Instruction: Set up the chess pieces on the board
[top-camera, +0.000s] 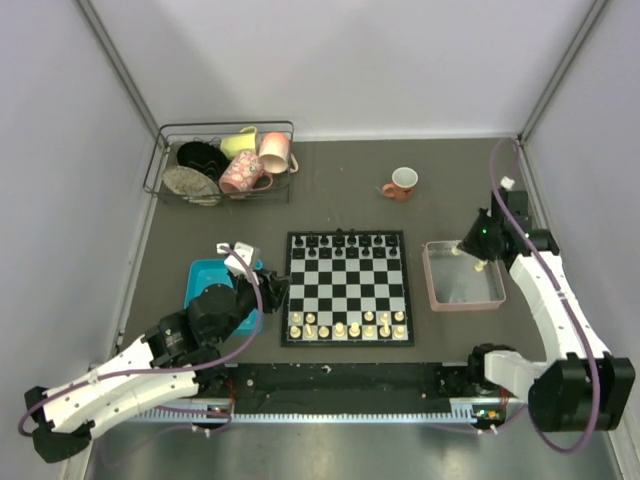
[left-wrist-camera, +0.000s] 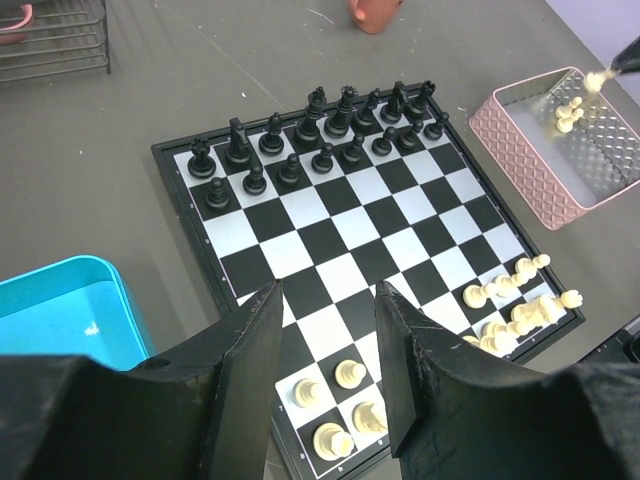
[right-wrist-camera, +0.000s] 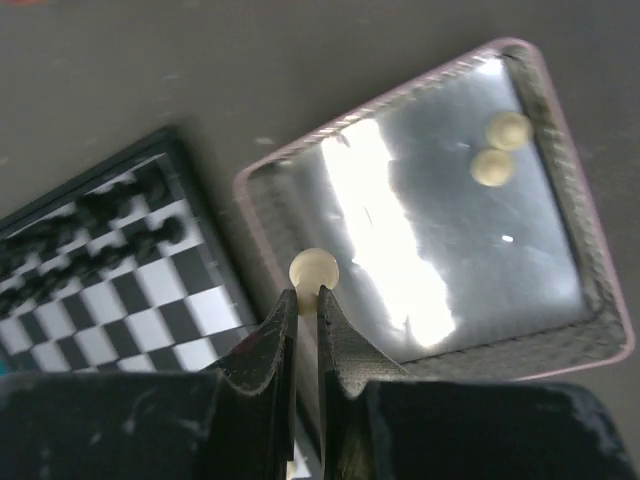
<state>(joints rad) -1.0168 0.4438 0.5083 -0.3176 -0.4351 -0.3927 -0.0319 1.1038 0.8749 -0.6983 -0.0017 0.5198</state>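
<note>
Hovering over the pink tray (top-camera: 462, 306), the right gripper (right-wrist-camera: 307, 296) pinches a cream piece (right-wrist-camera: 314, 268).

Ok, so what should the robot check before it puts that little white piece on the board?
1. Right gripper shut on the white piece: ok, its head pokes out above the fingertips.
2. Piece lifted out of the pink tray: ok, it hangs above the tray in the left wrist view.
3. Free squares in the white rows of the board: ok, several are bare.
4. Left gripper out of the way: cannot tell; it is open above the board's near left part.
5. Placed white pieces standing up: ok, they are upright on their squares.
</note>
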